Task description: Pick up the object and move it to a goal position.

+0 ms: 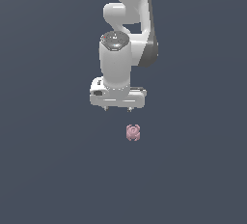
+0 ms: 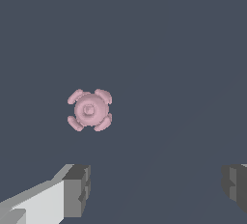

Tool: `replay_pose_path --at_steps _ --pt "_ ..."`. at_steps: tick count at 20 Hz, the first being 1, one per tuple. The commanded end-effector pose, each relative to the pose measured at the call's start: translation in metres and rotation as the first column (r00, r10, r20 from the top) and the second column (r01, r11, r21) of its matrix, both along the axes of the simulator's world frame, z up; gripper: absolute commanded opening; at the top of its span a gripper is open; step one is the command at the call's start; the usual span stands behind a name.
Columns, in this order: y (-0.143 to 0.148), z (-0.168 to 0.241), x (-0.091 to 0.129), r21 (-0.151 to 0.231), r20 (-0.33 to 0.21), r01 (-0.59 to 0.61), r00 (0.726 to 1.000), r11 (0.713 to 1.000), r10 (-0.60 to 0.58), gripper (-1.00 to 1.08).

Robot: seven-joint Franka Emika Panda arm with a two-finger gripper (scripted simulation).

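Observation:
The object point(image 1: 133, 132) is a tiny pink, roughly round lump with bumpy knobs. It lies on the dark grey surface, in front of the white arm and a little toward the exterior view's right. It also shows in the wrist view point(image 2: 89, 110), with four knobs around a round middle. My gripper point(image 1: 117, 108) hangs pointing down, apart from the object and not touching it. In the wrist view my gripper point(image 2: 157, 189) is open and empty, with one grey fingertip point(image 2: 77, 190) and the other point(image 2: 235, 185) wide apart. The object lies outside the gap between them.
The flat dark grey surface point(image 1: 48, 170) fills both views. No marker for a goal position shows.

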State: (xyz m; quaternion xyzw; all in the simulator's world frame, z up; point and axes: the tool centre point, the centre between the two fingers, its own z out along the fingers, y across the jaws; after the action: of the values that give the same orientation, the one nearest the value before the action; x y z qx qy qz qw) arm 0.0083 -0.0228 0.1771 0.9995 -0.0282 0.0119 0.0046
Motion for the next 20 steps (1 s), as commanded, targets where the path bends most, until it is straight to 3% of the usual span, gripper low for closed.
replay_pose_path --at_steps 1,10,20 --pt "0.0 0.0 0.0 0.0 0.0 0.0 1.0 1.0 0.0 1.0" --pt "0.027 0.001 0.005 -0.005 0.014 -0.085 0.996 0.996 0.085 1.0" --pt "0.029 -0.004 0.008 -0.004 0.012 -0.078 0.997 0.997 0.078 1.0"
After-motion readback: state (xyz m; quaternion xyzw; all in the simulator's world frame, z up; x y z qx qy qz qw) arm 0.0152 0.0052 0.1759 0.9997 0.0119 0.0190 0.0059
